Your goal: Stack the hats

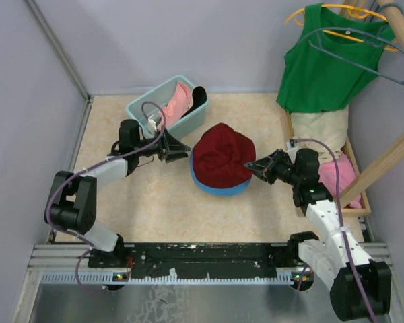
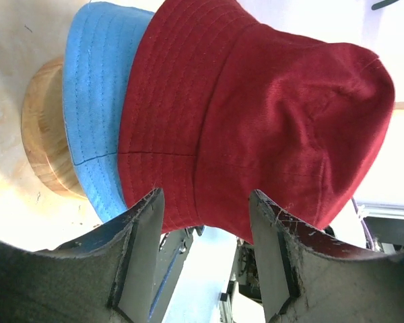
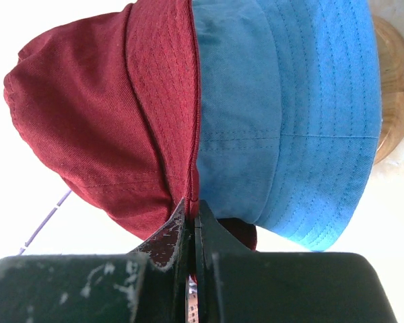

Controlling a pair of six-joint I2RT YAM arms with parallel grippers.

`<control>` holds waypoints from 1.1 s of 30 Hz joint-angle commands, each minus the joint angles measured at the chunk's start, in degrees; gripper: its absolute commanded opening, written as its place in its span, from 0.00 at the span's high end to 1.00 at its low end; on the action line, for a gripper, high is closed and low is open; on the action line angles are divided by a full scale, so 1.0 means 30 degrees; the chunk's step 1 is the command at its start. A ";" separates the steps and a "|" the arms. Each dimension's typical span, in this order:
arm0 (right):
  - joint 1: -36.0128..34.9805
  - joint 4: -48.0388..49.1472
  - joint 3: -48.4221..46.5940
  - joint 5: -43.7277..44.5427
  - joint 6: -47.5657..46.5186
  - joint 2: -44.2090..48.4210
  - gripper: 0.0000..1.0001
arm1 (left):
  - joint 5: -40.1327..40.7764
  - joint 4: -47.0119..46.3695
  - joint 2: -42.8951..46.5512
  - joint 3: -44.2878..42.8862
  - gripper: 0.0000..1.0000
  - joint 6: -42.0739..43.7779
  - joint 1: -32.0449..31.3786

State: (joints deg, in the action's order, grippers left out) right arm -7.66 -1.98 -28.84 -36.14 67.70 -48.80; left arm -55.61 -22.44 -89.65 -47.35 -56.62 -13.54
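Observation:
The dark red hat (image 1: 222, 155) sits on top of the blue hat (image 1: 220, 189) in the middle of the table. Both rest on a round wooden stand (image 2: 44, 134). My right gripper (image 1: 250, 165) is shut on the red hat's brim edge (image 3: 185, 168), right where it meets the blue hat (image 3: 289, 114). My left gripper (image 1: 182, 149) is open at the pile's left side. Its jaws stand apart just short of the red hat (image 2: 256, 114), with nothing between them. A beige cloth (image 1: 320, 128) and a pink cloth (image 1: 337, 176) lie in the wooden tray at the right.
A teal basket (image 1: 143, 106) with pink cloth (image 1: 178, 101) stands at the back left, close behind my left gripper. A green tank top (image 1: 326, 64) hangs on a wooden rack over the wooden tray (image 1: 355, 210) at the right. Walls enclose the table.

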 commanded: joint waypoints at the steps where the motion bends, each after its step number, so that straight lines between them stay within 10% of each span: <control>1: 0.0181 0.1253 0.0059 -0.0375 0.0374 0.0064 1.00 | 0.0230 -0.2226 -0.0689 0.0388 0.40 -0.0472 -0.0452; 20: 0.0210 0.2199 0.0084 -0.0583 0.0899 -0.0229 1.00 | 0.2064 -0.4523 -0.2158 0.1989 0.38 -0.0741 -0.1525; 33: 0.0385 0.3298 0.1137 -0.0726 0.1618 -0.0281 1.00 | 0.1989 -1.3428 -0.3379 0.4511 0.36 -0.5925 -0.2018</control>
State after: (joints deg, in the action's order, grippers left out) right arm -7.22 3.79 -26.55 -37.21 71.02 -49.41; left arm -48.73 -53.58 -98.39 -36.60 -67.94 -18.98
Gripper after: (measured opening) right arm 0.012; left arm 0.639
